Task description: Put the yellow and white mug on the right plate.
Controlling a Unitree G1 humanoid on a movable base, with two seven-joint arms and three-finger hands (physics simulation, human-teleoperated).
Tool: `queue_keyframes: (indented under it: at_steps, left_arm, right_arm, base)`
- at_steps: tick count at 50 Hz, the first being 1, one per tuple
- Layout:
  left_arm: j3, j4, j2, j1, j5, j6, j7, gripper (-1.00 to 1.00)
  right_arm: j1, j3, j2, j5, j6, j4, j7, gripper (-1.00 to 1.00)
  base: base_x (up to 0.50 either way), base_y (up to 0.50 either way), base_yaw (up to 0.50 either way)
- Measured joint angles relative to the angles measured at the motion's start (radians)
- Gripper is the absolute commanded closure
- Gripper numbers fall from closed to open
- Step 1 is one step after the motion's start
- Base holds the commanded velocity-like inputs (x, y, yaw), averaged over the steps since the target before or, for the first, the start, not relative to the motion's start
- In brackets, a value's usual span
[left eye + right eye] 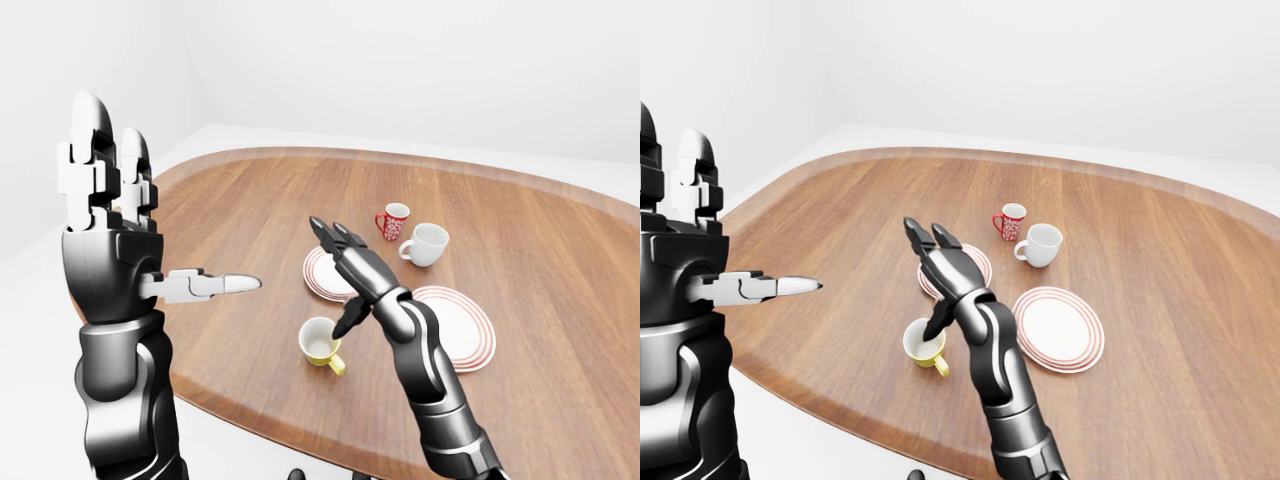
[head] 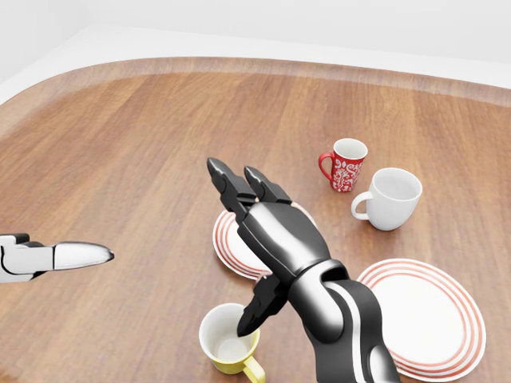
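A: Worktop (image 2: 120, 144), wood grain, rounded edge. Where's the yellow and white mug (image 2: 226, 345)?

B: Near edge, upright, yellow outside, white inside, handle toward the near right. It stands just near of the left plate (image 2: 231, 243) and left of the right plate (image 2: 435, 319). Not on either plate.

A: Right hand (image 2: 267, 239)?

B: Over the left plate, fingers spread and stretched toward the far left. Thumb points down, its tip at the mug's rim on the right side; whether it touches, cannot tell. Nothing gripped.

A: Left hand (image 1: 105, 215)?

B: Raised at far left of the left-eye view, well apart from the crockery. Two fingers straight up, thumb out sideways to the right. Spread, holding nothing.

A: Other items?

B: Red mug (image 2: 346, 163) with a white floral pattern, far of the plates. White mug (image 2: 391, 198) just right of it, close beside. Both plates white with red rings at the rim.

A: Any writing, labels?

B: None legible on mugs, plates or arms; the red mug carries ornament only, no letters
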Motion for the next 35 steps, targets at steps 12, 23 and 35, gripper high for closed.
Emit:
queue_keyframes:
  at_steps: [12, 23, 35]
  left_arm:
    - [0.001, -0.004, 0.002, -0.002, -0.003, 0.0, 0.002, -1.0]
    - [0.0, -0.003, 0.002, -0.003, -0.003, 0.0, 0.002, -1.0]
    - [0.0, -0.008, 0.001, -0.003, -0.003, 0.0, 0.002, -1.0]
  right_arm:
    - [0.019, 0.008, 0.0, 0.023, 0.0, 0.07, -0.06, -1.0]
    - [0.034, 0.016, 0.002, 0.04, 0.0, 0.121, -0.1, -1.0]
    - [0.048, 0.025, 0.003, 0.056, 0.0, 0.214, -0.16, -1.0]
  base:
    - [0.0, 0.0, 0.0]
    - [0.0, 0.0, 0.0]
    - [0.0, 0.0, 0.0]
